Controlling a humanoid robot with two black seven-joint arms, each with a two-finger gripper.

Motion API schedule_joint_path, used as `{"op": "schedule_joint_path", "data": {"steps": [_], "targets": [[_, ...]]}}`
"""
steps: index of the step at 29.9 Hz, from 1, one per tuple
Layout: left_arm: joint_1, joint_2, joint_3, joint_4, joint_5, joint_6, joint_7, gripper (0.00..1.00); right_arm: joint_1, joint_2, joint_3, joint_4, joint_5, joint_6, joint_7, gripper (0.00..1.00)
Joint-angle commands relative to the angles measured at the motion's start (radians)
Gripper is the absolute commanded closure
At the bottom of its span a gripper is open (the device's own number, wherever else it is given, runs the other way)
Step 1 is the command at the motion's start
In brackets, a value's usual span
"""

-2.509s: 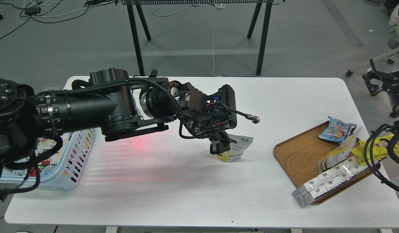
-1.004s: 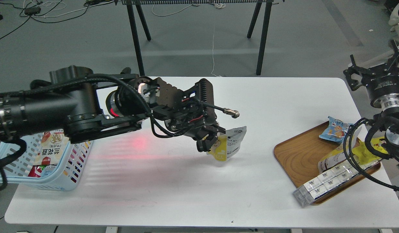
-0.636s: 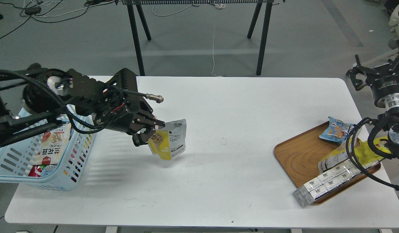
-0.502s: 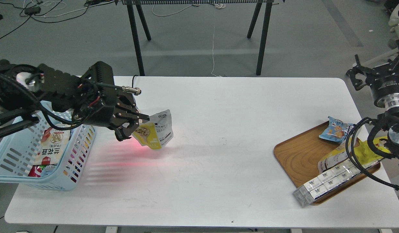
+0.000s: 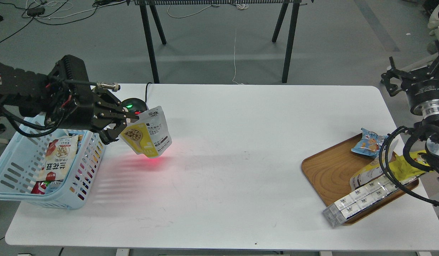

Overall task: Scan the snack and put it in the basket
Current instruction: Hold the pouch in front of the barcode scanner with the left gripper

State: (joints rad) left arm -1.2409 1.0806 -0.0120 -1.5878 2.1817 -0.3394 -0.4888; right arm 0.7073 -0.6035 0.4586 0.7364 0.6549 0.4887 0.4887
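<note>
My left gripper [image 5: 128, 120] is shut on the top left edge of the snack [image 5: 147, 133], a yellow and white pouch with a round nut picture. The pouch hangs tilted above the table, just right of the basket [image 5: 68, 203]. The light blue basket stands at the table's left edge and holds other packets. A red glow lies on the table under the pouch. My right arm's end [image 5: 411, 80] is raised at the far right edge; its fingers are open.
A black scanner [image 5: 134, 104] with a green light sits behind the pouch. A brown wooden tray [image 5: 329, 170] at the right holds a blue packet [image 5: 370, 143], a bright yellow packet [image 5: 408, 164] and a row of silver packs [image 5: 361, 201].
My left gripper lifted the snack from the table's middle and carried it left to the scanner beside the basket. The right arm stayed raised at the right edge.
</note>
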Motion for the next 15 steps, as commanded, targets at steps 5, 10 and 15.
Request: {"op": "schedule_joint_path", "data": {"steps": [5,10,15], "targets": [[0.012,0.004,0.000,0.011,0.000,0.000,0.000,1.00,0.000,0.001,0.000,0.000,0.000,0.000,0.000,0.02],[0.027,0.004,0.000,0.012,0.000,0.002,0.000,1.00,0.000,0.001,0.000,0.000,0.000,0.000,0.000,0.02],[0.043,0.002,0.000,0.018,0.000,0.002,0.000,1.00,0.000,0.001,0.000,0.000,-0.001,0.000,0.000,0.02]]}}
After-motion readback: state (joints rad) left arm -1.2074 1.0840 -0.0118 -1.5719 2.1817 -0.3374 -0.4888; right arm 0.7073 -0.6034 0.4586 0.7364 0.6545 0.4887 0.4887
